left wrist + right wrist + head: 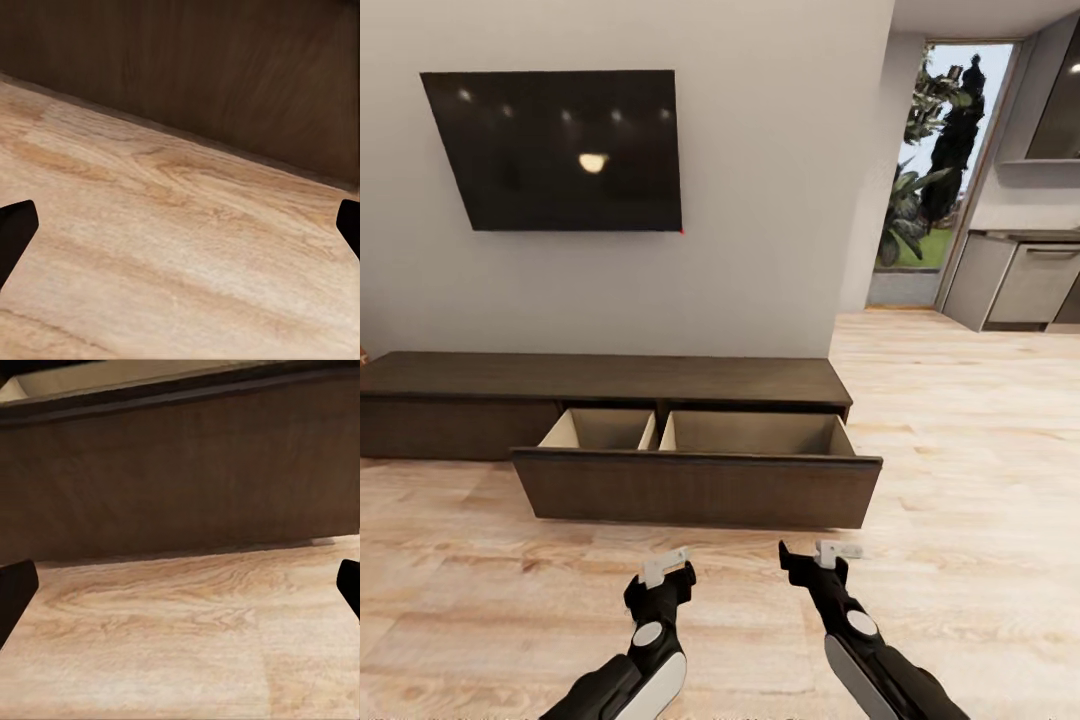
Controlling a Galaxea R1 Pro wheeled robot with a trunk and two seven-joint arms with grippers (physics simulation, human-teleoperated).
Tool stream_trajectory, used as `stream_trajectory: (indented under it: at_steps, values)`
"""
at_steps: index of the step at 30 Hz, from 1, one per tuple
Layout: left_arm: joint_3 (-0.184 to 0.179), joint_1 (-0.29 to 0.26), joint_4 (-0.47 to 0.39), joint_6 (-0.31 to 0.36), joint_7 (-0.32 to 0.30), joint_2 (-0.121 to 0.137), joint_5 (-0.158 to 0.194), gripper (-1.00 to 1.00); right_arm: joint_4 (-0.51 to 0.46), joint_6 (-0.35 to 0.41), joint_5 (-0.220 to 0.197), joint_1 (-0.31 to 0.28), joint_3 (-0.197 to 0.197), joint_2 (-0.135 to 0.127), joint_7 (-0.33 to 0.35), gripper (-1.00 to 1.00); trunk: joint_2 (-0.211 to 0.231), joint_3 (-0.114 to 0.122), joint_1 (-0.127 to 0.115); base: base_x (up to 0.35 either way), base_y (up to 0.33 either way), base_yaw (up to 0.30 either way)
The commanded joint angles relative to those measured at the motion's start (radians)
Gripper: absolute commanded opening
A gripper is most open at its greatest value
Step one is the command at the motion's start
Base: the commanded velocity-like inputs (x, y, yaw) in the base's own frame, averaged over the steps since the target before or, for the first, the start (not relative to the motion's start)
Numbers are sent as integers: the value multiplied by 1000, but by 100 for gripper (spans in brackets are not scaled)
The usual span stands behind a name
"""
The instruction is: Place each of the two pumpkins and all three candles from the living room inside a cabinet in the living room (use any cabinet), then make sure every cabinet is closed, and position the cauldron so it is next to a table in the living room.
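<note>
The cabinet (600, 378) is a long, low dark-brown unit against the wall. Its wide drawer (695, 487) is pulled out, and its two pale tan compartments hold nothing. Both grippers hang low over the wooden floor just in front of the drawer. My left gripper (665, 572) (180, 232) is open with only floor between its fingers. My right gripper (816, 560) (180, 592) is also open and faces the dark drawer front (180, 472). The pumpkins, candles, cauldron and table are out of view.
A black TV (560, 150) hangs on the wall above the cabinet. A glass door (930, 170) and grey kitchen units (1025, 285) lie at the far right. Pale wooden floor (960, 450) stretches to the right of the drawer.
</note>
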Motion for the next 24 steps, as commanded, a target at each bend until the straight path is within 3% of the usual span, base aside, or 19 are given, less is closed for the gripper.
stream_trajectory:
  at_steps: [1,3,8,19,24]
  values:
    - [-3,-2,0,-10,4,-2,0,100,2,-15,17,-1,8,3,-7,100,-8,-4,4,0,0,0]
    - [-1,-3,0,-11,4,-8,-27,100,5,-32,107,-2,8,13,-8,100,-22,-10,11,0,0,0]
    - [0,-5,-2,-12,4,-12,-42,100,7,-46,168,-2,-5,19,-5,100,-57,-26,31,0,0,0]
    - [0,-8,-6,-12,4,-11,-47,100,2,-66,177,-3,-12,20,-2,100,-134,-61,73,0,0,0]
    - [0,-12,-2,-5,-9,-10,-91,100,3,-67,153,-4,-13,20,-4,100,-169,-76,92,0,0,0]
